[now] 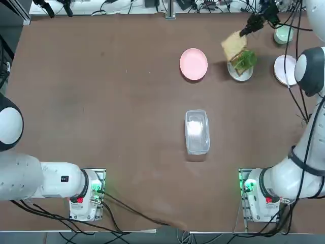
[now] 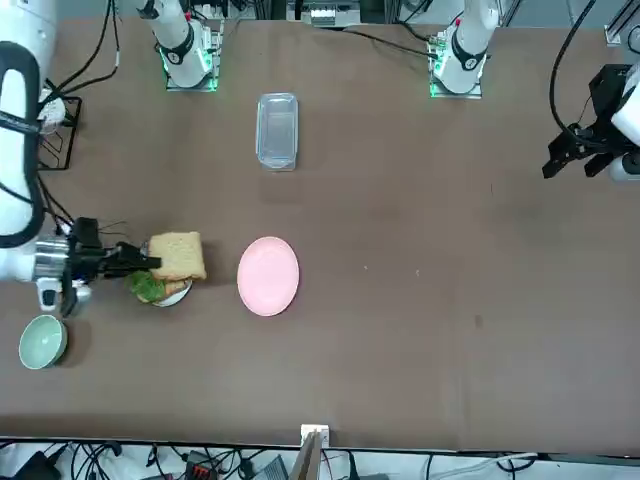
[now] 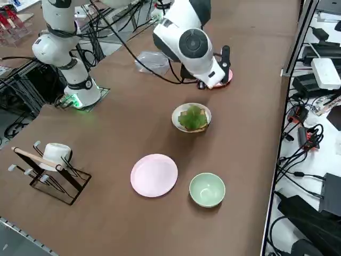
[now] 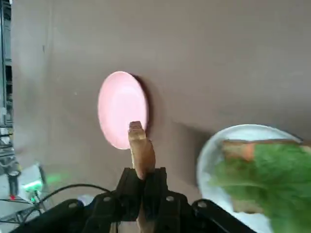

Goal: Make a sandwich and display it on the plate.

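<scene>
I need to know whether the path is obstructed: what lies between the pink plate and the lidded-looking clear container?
Seen from overhead, only bare tabletop lies between the pink plate and the clear container.

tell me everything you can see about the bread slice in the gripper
The bread slice is roughly square, with a pale, yellowish face and a browner crust around its edge; it looks soft, but its material can't be confirmed. The right gripper is shut on it, its two fingers pinching it from either face. It is held up at a slant, beside the lettuce-topped stack on the white plate.
</scene>
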